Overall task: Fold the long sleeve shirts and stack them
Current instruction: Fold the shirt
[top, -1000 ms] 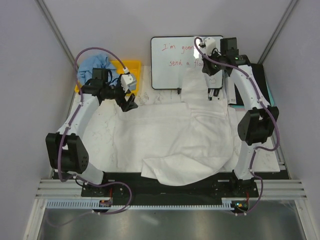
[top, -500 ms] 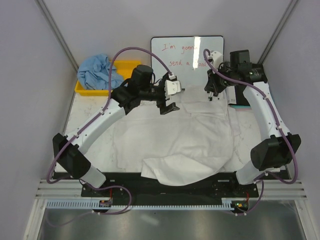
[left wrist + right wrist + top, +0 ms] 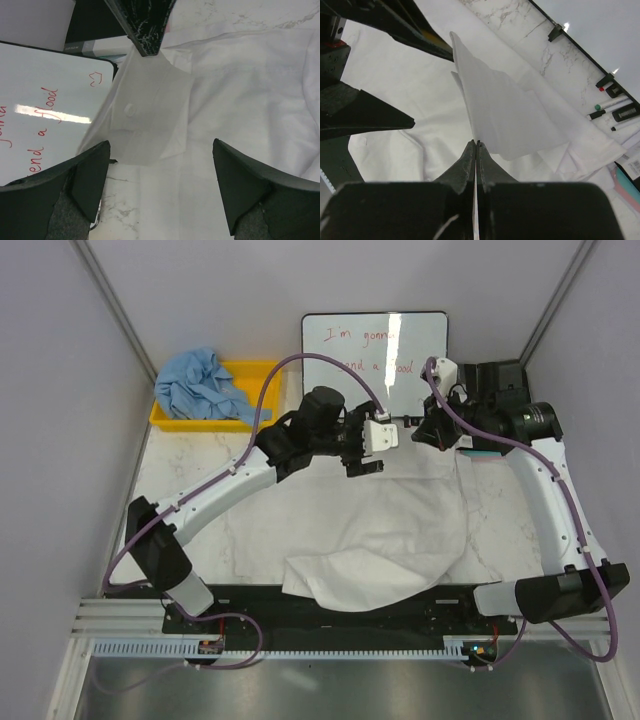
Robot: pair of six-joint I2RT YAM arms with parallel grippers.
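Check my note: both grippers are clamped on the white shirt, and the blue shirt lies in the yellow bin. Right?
Only the right gripper is clamped on the white shirt. The left gripper is open, its jaws spread beside the lifted cloth, as the left wrist view shows. The blue shirt does lie in the yellow bin.

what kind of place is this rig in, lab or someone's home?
Probably a lab test cell: plain grey partition walls, an aluminium rail along the near edge, a handwritten whiteboard.
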